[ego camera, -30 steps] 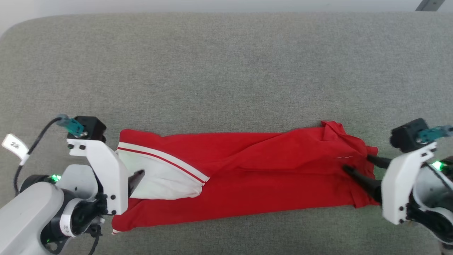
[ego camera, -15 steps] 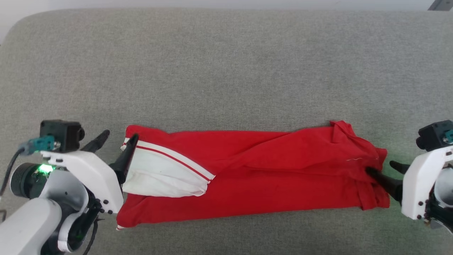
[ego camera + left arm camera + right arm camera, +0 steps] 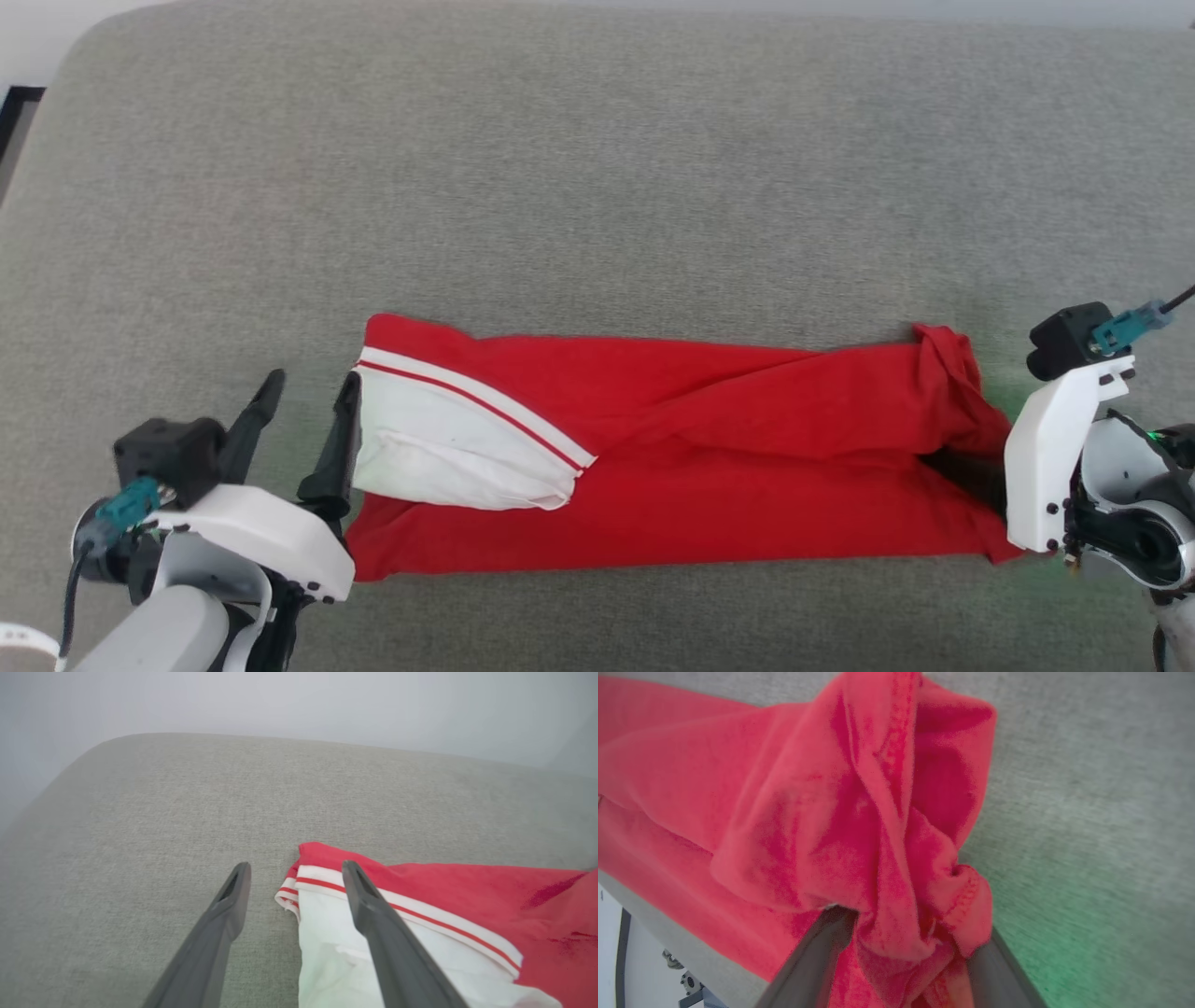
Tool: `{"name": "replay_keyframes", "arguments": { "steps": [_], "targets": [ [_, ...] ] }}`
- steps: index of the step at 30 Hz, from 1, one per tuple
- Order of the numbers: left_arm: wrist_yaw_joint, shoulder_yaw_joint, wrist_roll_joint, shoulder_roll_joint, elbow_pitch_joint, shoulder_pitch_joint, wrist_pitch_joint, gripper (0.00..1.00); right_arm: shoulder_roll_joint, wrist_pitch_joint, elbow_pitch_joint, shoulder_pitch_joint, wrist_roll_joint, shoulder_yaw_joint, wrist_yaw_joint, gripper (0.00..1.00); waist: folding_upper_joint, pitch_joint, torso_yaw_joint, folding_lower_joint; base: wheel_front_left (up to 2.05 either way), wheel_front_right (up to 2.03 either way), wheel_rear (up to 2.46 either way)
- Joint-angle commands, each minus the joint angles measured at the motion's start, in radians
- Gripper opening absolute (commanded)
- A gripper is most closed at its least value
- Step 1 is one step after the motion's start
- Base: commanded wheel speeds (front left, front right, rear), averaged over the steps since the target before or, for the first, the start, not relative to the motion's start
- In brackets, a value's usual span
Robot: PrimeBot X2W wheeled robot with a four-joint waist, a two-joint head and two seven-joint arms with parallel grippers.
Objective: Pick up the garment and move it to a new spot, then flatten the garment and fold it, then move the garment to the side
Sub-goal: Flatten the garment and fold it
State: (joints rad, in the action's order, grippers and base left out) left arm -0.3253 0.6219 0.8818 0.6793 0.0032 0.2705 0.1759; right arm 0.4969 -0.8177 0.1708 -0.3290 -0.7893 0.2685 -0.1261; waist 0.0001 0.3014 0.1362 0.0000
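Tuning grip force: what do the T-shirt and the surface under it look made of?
T-shirt: thin soft knit, probably cotton or a blend, matte; it drapes and bunches in soft folds, with a stitched hem. Upholstered surface: grey woven fabric, matte, flecked weave; rounded corner suggests padding.

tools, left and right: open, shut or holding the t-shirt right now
left tool: open, holding nothing.
right tool: open, with the red T-shirt bunched inside it, not clamped.
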Motion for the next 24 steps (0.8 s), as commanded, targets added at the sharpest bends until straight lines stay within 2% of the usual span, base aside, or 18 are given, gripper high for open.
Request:
{"name": "replay_keyframes", "arguments": {
  "steps": [1, 8, 13, 24],
  "targets": [
    [0.005, -0.012, -0.003, -0.016, 0.018, -0.017, 0.033, 1.0, -0.038, -0.022, 0.021, 0.025, -0.044, 0.073, -0.008, 0.0, -0.0001, -0.001, 0.009, 0.0, 0.0, 0.0, 0.0],
    [0.023, -0.081, -0.053, -0.08, 0.051, -0.073, 0.089, 1.0, 0.019, 0.034, 0.01, -0.009, -0.171, 0.031, -0.005, 0.0, -0.0001, -0.01, 0.025, 0.0, 0.0, 0.0, 0.0],
    [0.051, -0.163, -0.111, -0.131, 0.041, -0.114, 0.09, 1.0, 0.058, 0.064, 0.014, -0.016, -0.208, -0.013, -0.005, 0.0, -0.0001, -0.016, 0.023, 0.0, 0.0, 0.0, 0.0],
    [0.171, -0.385, -0.276, -0.295, 0.018, -0.226, 0.091, 1.0, 0.18, 0.114, 0.094, 0.008, -0.251, -0.174, -0.004, 0.0, -0.0001, -0.031, -0.005, 0.0, 0.0, 0.0, 0.0]
  ]
}}
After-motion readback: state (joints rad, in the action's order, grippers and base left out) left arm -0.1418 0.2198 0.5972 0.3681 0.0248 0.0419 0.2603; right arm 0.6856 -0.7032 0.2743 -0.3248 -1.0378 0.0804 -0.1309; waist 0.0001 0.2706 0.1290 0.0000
